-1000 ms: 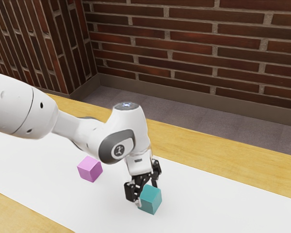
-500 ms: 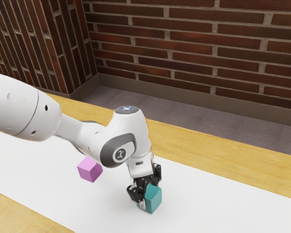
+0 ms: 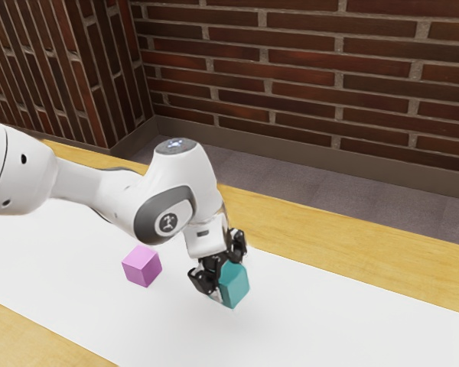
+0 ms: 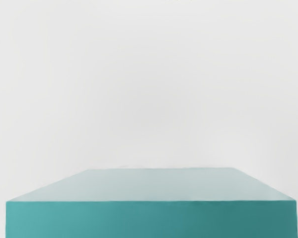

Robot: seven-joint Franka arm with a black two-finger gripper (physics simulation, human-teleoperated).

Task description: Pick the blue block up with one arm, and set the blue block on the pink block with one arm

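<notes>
Teal-blue in its render, the blue block (image 3: 235,284) sits clamped between the two black fingers of the gripper (image 3: 220,269) — one finger on each of two opposite faces. The cube is tilted and looks raised just off the white tabletop (image 3: 352,321), with a faint shadow under it. The pink block (image 3: 141,266) rests on the same surface, apart from it toward the exterior view's left, below the white arm (image 3: 99,191). A brick wall (image 3: 306,69) stands behind. From the wrist view, the blue block's top face lies just under the hand, with white tabletop beyond.
</notes>
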